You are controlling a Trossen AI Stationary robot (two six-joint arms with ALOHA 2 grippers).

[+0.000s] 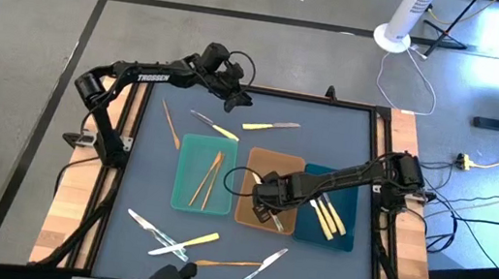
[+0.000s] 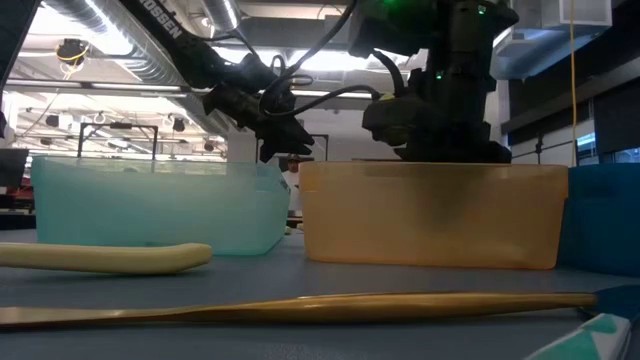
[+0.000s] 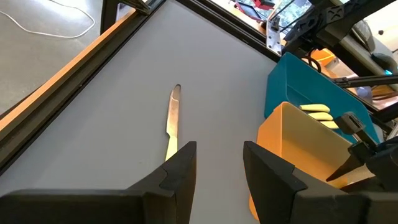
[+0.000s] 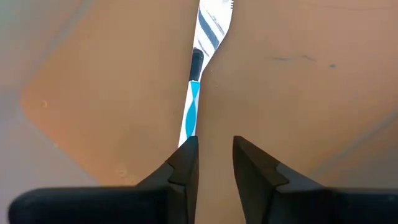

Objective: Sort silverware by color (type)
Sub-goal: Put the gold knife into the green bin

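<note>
Right gripper [image 1: 264, 193] was down in the tan tray [image 1: 293, 161], its fingers parted a little over a silver knife [image 4: 200, 62].

Seen from its own wrist, that knife lay flat on the tray floor just ahead of the fingertips, which stood slightly apart with nothing between them. Over at the far side of the table, the left gripper [image 1: 235, 101] hung above the mat, jaws apart and empty, a yellow-handled knife [image 3: 172, 121] lying just ahead of it. Two gold pieces [image 1: 208, 179] lay in the teal tray [image 1: 184, 201], yellow-handled ones [image 1: 331, 216] in the dark-blue tray [image 1: 350, 202]. More silverware [image 1: 167, 239] lay scattered loose on the mat along the near edge, and a few pieces lay beyond the trays.
</note>
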